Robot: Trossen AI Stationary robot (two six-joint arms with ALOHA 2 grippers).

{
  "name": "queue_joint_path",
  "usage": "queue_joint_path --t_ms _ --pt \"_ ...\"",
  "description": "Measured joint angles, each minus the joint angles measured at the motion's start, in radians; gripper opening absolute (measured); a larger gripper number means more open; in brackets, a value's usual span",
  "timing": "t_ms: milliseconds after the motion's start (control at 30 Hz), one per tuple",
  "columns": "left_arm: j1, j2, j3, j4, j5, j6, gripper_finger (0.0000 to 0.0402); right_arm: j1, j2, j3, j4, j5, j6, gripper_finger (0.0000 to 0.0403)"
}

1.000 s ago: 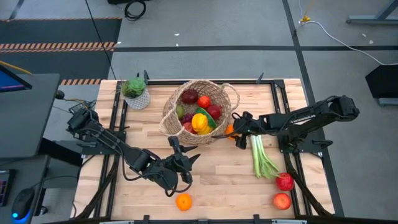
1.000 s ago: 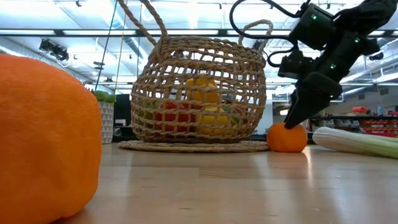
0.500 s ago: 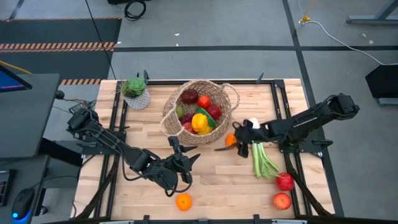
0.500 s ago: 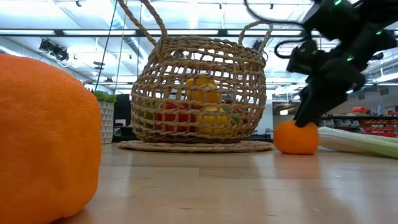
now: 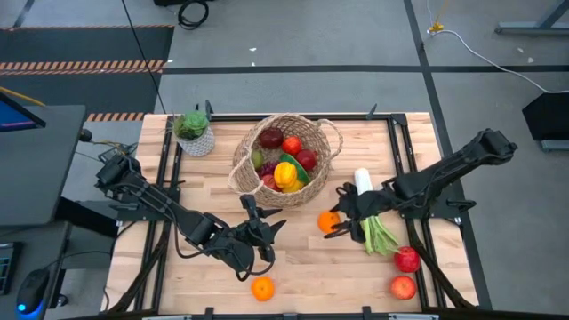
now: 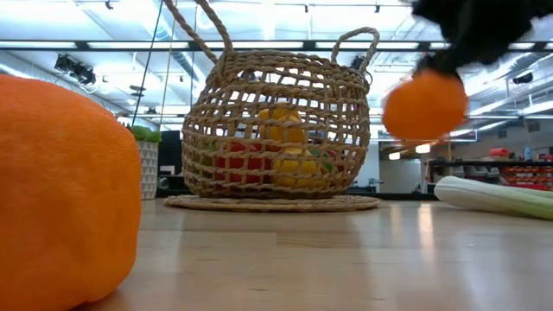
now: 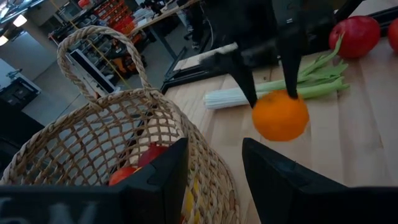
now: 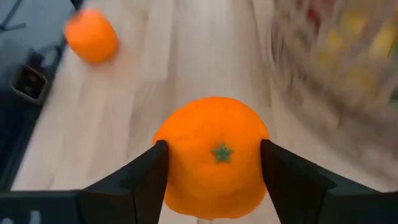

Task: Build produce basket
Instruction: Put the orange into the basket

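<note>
The leek (image 5: 371,215) is lying just beside the right gripper (image 5: 335,223), two red apples (image 5: 405,272) sitting beyond it near the table's corner. That gripper is clamping an orange (image 5: 328,221) — lifted clear of the wood now, where a second ago it was resting beside the wicker basket (image 5: 283,161). The left gripper (image 5: 260,224) is hovering half-open below the basket, a second orange (image 5: 262,288) near it.
</note>
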Motion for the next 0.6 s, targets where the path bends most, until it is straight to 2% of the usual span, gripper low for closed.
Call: queue_joint_path --t_ms 333,433,600 --pt "0.000 0.000 0.001 -0.006 0.000 -0.004 0.0160 0.007 -0.035 0.278 -0.031 0.187 -0.327 0.0242" --pt "0.000 0.000 0.001 -0.006 0.000 -0.004 0.0160 -0.020 -0.029 0.318 -0.031 0.230 -0.414 0.0242" --pt "0.000 0.000 0.001 -0.005 0.000 -0.006 0.0160 -0.097 -0.020 0.329 0.027 0.236 -0.479 0.0242"
